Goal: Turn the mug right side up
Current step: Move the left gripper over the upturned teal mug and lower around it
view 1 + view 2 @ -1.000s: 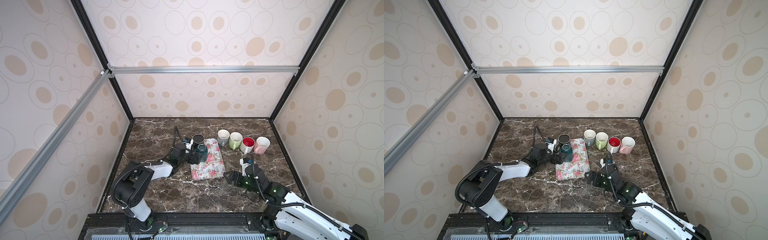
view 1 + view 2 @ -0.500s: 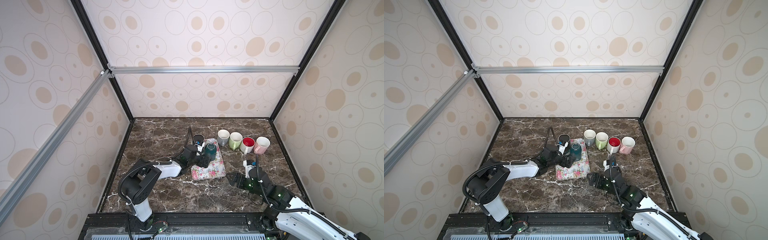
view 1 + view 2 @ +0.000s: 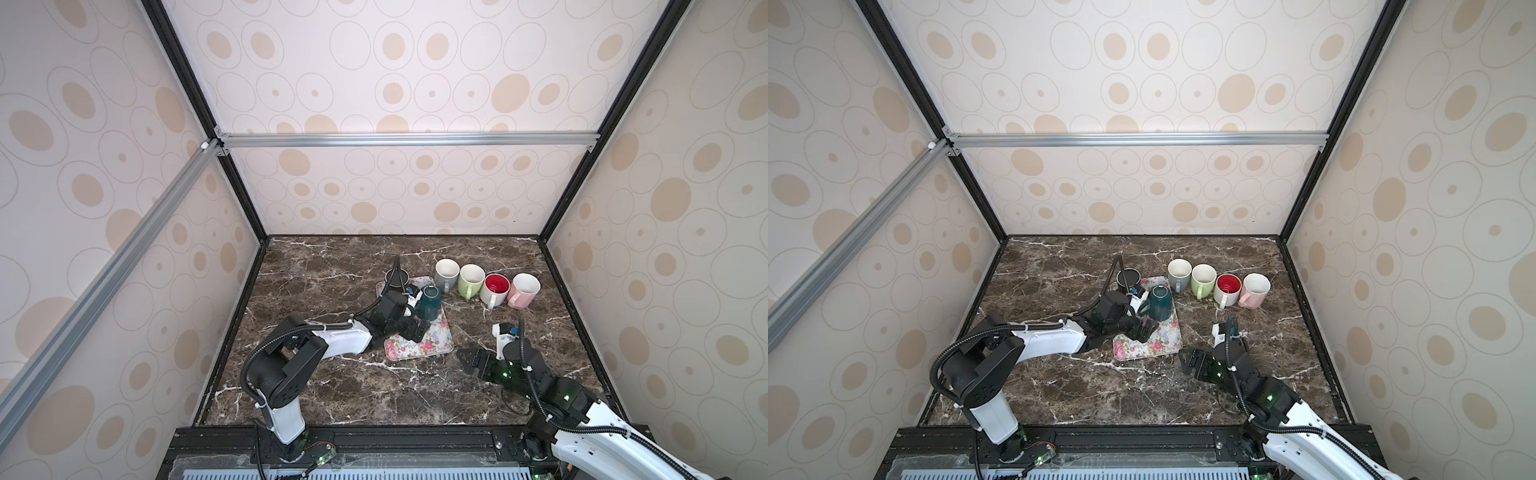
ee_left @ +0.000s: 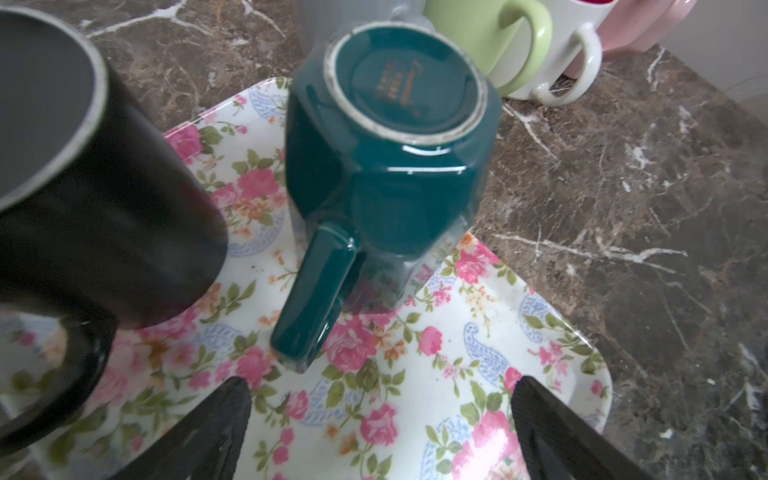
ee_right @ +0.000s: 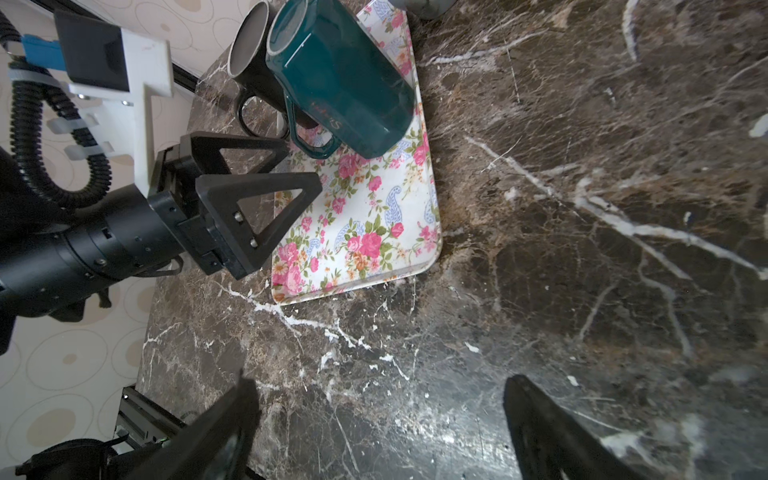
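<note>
- My station is a lab test cell: patterned panel walls (image 3: 395,62) on aluminium frame rails (image 3: 407,139).
- Marble-look table (image 3: 332,266), mounting rail (image 3: 374,436) carrying my arms.

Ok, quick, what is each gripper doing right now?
Left gripper: open, empty, just short of the upside-down teal mug.
Right gripper: open, empty, over bare table.
</note>
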`<action>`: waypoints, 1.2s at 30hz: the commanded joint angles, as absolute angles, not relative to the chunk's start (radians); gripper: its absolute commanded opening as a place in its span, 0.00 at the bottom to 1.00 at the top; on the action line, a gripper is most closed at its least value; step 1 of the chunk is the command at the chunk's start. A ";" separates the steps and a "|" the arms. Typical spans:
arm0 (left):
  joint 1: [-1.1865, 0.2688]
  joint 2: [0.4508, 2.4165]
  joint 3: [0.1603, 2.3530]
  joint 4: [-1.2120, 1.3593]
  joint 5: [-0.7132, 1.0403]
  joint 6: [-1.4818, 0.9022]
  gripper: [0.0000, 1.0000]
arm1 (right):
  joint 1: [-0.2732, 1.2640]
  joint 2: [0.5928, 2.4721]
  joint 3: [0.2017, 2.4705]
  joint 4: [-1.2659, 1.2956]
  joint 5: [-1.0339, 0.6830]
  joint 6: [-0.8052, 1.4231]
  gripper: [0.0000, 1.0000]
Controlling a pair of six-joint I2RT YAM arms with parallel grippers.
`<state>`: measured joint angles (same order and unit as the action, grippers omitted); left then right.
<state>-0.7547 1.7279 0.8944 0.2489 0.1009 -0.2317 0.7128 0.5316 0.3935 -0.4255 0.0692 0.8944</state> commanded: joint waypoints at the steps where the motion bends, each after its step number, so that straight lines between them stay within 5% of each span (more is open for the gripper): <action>1: -0.762 1.676 0.920 0.178 -0.062 -0.186 0.99 | 0.720 0.520 0.381 -0.446 0.090 0.910 0.94; 14: -0.754 1.798 1.020 0.185 -0.113 -0.003 0.98 | 0.721 0.432 0.320 -0.455 0.087 0.918 0.93; 26: -0.753 1.823 1.101 0.165 0.041 0.078 0.98 | 0.720 0.332 0.293 -0.534 0.116 0.906 0.94; 33: -0.753 1.901 1.283 -0.084 0.041 0.153 0.90 | 0.721 0.320 0.293 -0.544 0.130 0.884 0.94; 36: -0.749 1.933 1.358 -0.191 0.051 0.166 0.76 | 0.720 0.332 0.296 -0.548 0.130 0.872 0.94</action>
<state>-0.7536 1.9038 1.2861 -0.0330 0.0345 0.1062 0.7128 0.3286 0.3031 -0.5201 0.1097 0.8883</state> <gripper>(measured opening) 0.785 0.937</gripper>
